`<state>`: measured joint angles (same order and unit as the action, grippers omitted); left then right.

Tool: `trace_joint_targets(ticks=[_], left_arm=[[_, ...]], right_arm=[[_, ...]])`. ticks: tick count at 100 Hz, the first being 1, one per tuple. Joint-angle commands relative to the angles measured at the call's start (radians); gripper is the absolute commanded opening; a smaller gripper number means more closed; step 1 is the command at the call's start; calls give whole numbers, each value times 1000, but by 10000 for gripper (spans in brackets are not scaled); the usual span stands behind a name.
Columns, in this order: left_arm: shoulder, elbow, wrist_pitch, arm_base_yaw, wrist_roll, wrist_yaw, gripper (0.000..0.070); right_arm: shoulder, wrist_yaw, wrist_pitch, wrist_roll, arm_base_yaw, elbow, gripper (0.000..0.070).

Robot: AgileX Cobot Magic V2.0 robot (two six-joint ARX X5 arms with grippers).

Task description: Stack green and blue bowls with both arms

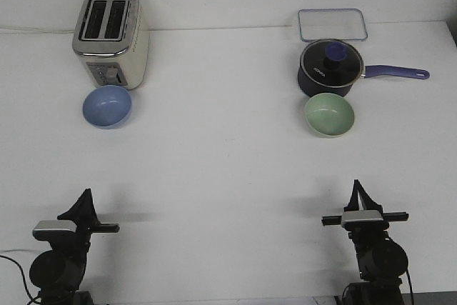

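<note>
The light blue bowl [107, 106] sits upright on the white table at the left, just in front of a toaster. The pale green bowl [329, 115] sits upright at the right, just in front of a dark lidded pot. Both bowls are empty. My left gripper [86, 195] is low at the near left, well short of the blue bowl. My right gripper [355, 186] is low at the near right, well short of the green bowl. Each gripper's fingers meet in a point and hold nothing.
A silver two-slot toaster [111, 36] stands behind the blue bowl. A dark navy pot [330, 68] with a purple handle [400, 72] pointing right stands behind the green bowl. A clear rectangular lid or tray [333, 24] lies behind the pot.
</note>
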<state>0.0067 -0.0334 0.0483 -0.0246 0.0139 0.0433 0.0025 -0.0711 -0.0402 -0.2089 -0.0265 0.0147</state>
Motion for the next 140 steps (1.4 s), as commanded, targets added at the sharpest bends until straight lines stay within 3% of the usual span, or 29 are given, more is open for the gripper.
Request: trace_joint_targets(ticks=[1, 82, 98, 126, 140], left_arm=[[-3, 19, 12, 0, -2, -2, 14], [-3, 19, 12, 0, -2, -2, 14], [-3, 19, 12, 0, -2, -2, 14], [-3, 19, 12, 0, -2, -2, 14], [-3, 19, 12, 0, -2, -2, 14]], right_arm=[[-2, 0, 11, 11, -2, -2, 0], [-2, 6, 20, 16, -2, -2, 0], [-2, 53, 29, 123, -2, -2, 0], [-1, 19, 53, 498, -2, 21, 0], [17, -14, -48, 509, -2, 147, 0]])
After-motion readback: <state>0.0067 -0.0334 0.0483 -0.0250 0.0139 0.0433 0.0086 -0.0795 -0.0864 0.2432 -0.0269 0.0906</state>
